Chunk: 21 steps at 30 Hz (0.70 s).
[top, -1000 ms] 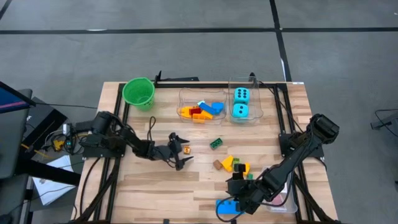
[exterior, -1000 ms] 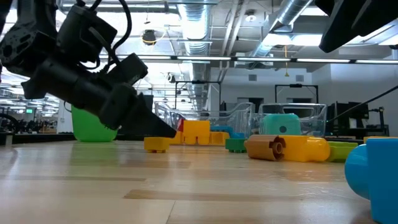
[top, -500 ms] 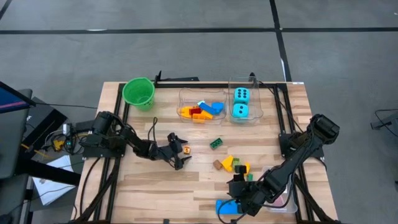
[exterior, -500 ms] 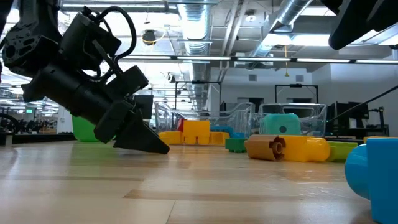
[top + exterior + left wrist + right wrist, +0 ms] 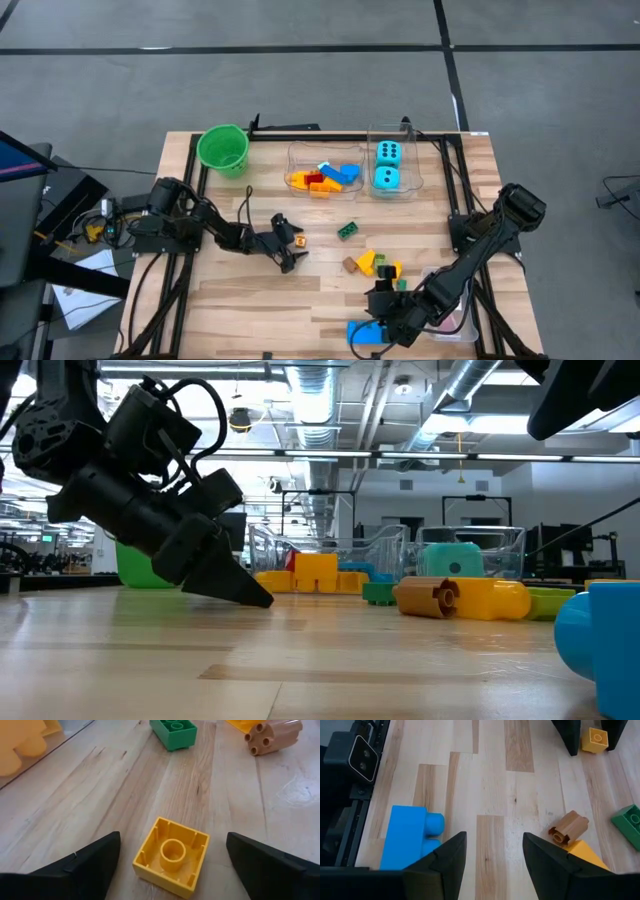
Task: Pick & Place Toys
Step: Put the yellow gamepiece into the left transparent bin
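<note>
A small yellow block [image 5: 172,856] lies hollow side up on the wooden table [image 5: 250,310]. My left gripper [image 5: 289,243] is open and slants down toward the table, with one finger on either side of the block and touching nothing. Near the table's front edge my right gripper [image 5: 492,845] hovers open and empty over bare wood, beside a blue block [image 5: 410,839]. A green block [image 5: 347,230], a brown piece [image 5: 566,829] and yellow blocks [image 5: 372,263] lie loose between the arms.
At the far side stand a green bucket [image 5: 222,150], a clear tub with several coloured blocks [image 5: 325,175] and a clear tub with two cyan dice [image 5: 390,168]. Another clear tub [image 5: 455,325] sits under my right arm at the near right corner.
My left gripper has tipped its fingers down until the tips sit low at the table on either side of the yellow block, which the low view no longer shows. The block has not moved.
</note>
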{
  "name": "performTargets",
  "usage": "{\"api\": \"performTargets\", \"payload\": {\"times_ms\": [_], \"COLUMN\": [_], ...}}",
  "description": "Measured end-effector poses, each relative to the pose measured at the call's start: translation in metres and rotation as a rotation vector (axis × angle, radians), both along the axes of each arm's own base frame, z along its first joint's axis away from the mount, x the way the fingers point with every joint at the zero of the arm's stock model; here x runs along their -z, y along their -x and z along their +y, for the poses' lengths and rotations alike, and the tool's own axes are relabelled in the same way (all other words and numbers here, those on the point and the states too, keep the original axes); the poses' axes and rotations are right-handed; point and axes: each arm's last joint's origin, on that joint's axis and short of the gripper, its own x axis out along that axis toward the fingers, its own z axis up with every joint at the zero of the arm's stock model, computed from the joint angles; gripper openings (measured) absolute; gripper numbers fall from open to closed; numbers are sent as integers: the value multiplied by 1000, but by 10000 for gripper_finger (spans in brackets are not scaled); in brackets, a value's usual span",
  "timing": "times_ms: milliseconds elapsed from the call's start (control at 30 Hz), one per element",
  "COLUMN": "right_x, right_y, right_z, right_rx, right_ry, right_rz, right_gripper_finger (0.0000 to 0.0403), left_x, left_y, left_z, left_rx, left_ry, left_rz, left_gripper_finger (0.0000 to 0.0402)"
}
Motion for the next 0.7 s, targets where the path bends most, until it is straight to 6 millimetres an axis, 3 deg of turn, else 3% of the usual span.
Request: {"api": "performTargets", "payload": {"times_ms": [367,700], "right_x": [0,0], "right_y": [4,5], "right_z": [4,5], "right_rx": [-6,-8], "right_ry": [-8,-11], "right_rz": [2,-1], "right_gripper_finger": [186,186], "left_x": [-5,-11], "left_y": [18,21], "left_z": [-6,-13], "left_rx": [65,101], "left_ry": [34,60], "left_rz": [34,16], "left_gripper_finger": [320,314]}}
